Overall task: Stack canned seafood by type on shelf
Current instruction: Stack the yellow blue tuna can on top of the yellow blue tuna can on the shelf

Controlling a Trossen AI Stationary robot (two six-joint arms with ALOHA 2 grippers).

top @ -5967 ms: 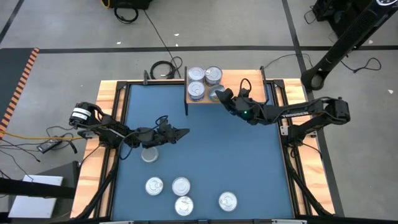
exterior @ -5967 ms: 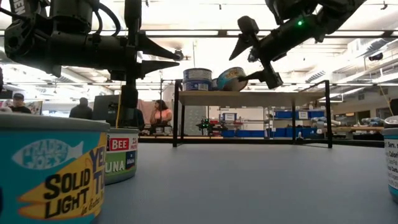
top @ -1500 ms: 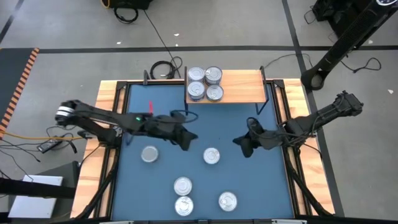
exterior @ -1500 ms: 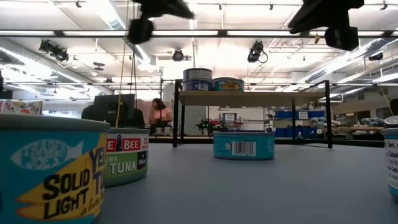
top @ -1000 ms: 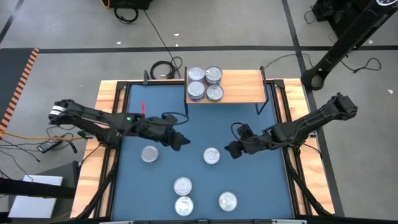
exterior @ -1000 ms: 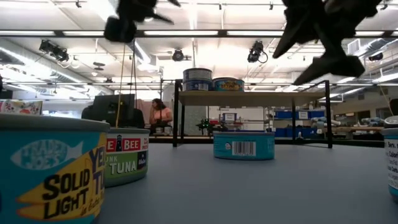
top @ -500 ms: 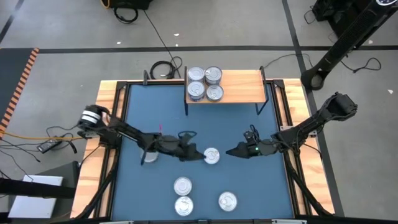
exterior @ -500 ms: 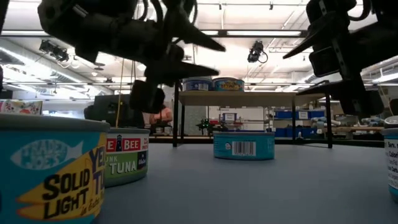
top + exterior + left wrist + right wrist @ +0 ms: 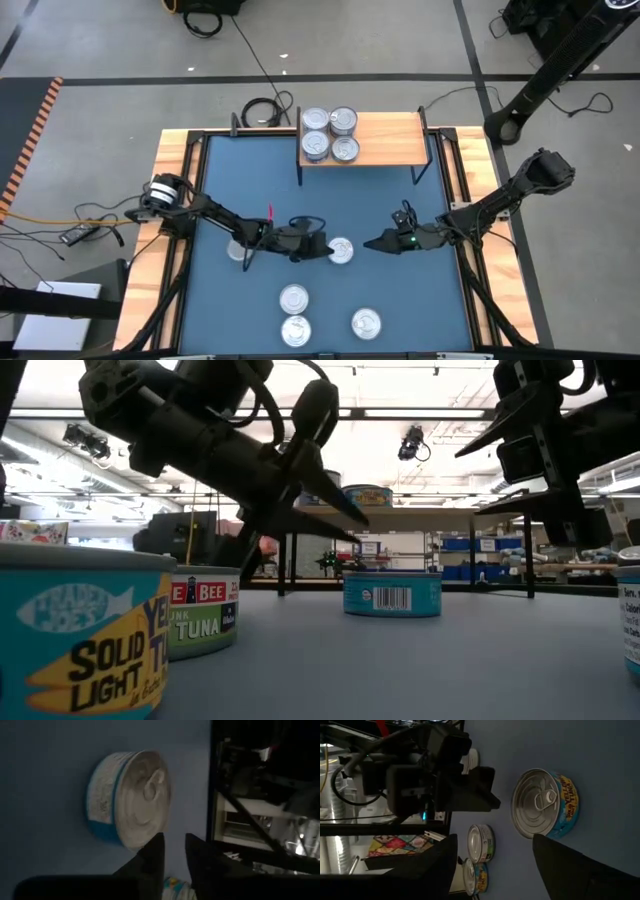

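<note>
Four silver-lidded tins stand on the left part of the light-wood shelf (image 9: 385, 138) at the table's far edge. One teal-sided tin (image 9: 340, 250) rests on its base mid-table, between my two grippers. My left gripper (image 9: 322, 246) hovers just to the tin's left, above tin height in the low view (image 9: 363, 530). Its fingers stand a narrow gap apart and point at the tin (image 9: 130, 800) without touching it. My right gripper (image 9: 370, 243) is part open, a short way to the right of the same tin (image 9: 543, 802).
Three tins (image 9: 293, 298) (image 9: 295, 330) (image 9: 366, 322) stand near the table's near edge. Another tin (image 9: 238, 251) is partly under my left arm. The right half of the shelf board is bare. Wooden strips (image 9: 172, 160) edge the blue table.
My left gripper has moved right and down toward the mid-table tin, ending close beside it. My right gripper has dropped and tipped level early in the second, then kept still. The tin has stayed in place.
</note>
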